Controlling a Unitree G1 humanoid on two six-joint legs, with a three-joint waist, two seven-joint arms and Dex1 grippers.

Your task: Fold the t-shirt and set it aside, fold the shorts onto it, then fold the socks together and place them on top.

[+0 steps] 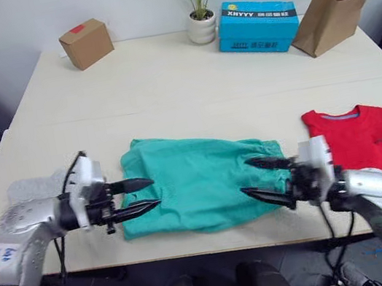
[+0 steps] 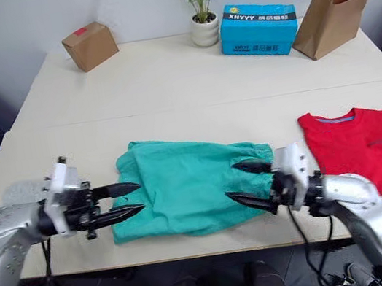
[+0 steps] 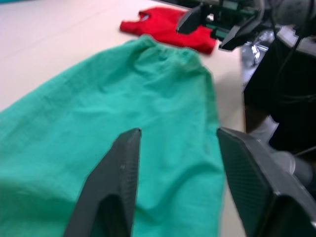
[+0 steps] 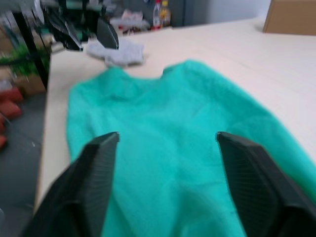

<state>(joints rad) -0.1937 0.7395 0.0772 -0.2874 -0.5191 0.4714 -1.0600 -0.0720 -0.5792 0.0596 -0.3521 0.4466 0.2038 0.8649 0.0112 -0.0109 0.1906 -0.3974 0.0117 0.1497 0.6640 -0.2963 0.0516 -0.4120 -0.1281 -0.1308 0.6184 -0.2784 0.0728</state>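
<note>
Left eye view gives you the table (image 1: pixel 165 81) with the shorts (image 1: pixel 197 179) spread flat near the front edge, between both arms. Your left gripper (image 1: pixel 145 195) hovers at the shorts' left end with its two black fingers parted and empty. Your right gripper (image 1: pixel 256 177) sits over the shorts' right end, fingers spread wider, gripping nothing. The t-shirt (image 1: pixel 373 144) lies folded at the right, apart from the shorts. Behind the left arm you see the socks (image 1: pixel 32 187) as a pale grey patch. At the far edge stand a cardboard box (image 1: pixel 86 44) with a red sticker, a potted plant (image 1: pixel 200 8), a blue carton (image 1: pixel 257 25) printed "XHYYY" with smaller white writing too small to read, and a brown paper bag (image 1: pixel 331 14).

Right eye view repeats that layout for you.

Left wrist view looks between the open fingers along the shorts to the t-shirt, with the right gripper above the far end.

Right wrist view shows you the shorts under wide-open fingers, the socks beyond their far end and the left gripper above them.
</note>
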